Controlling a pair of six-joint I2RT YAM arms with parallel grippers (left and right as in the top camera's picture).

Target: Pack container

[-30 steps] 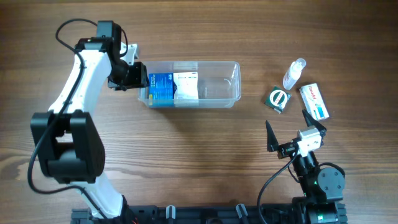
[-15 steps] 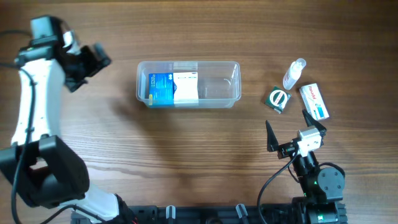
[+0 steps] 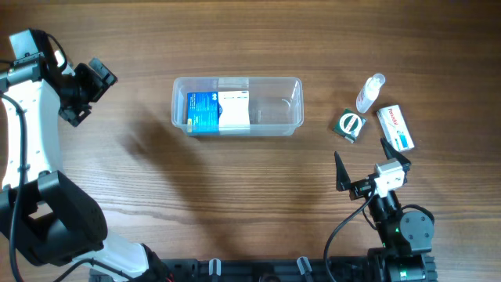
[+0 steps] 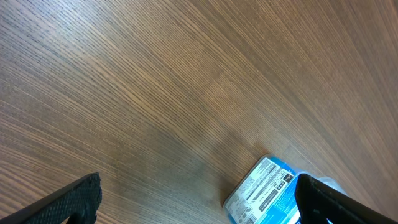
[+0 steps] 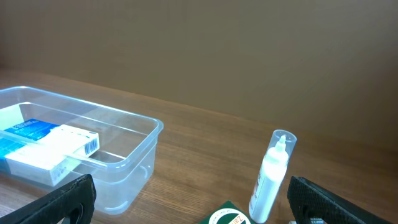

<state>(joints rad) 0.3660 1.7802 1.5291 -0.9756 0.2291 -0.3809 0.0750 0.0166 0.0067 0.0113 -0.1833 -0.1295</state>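
The clear plastic container (image 3: 283, 106) stands at the table's middle back. A blue box (image 3: 203, 112) and a white box (image 3: 234, 110) lie in its left half. My left gripper (image 3: 87, 92) is open and empty, well to the left of the container; in the left wrist view (image 4: 205, 211) a corner of the blue box (image 4: 266, 190) shows between its fingers. My right gripper (image 3: 366, 164) is open and empty near the front right. The right wrist view (image 5: 199, 211) shows the container (image 5: 134, 119) at the left.
To the right of the container stand a small clear bottle (image 3: 370, 92) (image 5: 271, 177), a green box (image 3: 350, 124) (image 5: 227, 216) and a white box with red and blue print (image 3: 396, 127). They lie just behind my right gripper.
My left arm has drawn back from the container's left end and swung to the table's far left, gripper open and empty. The right arm has not moved.
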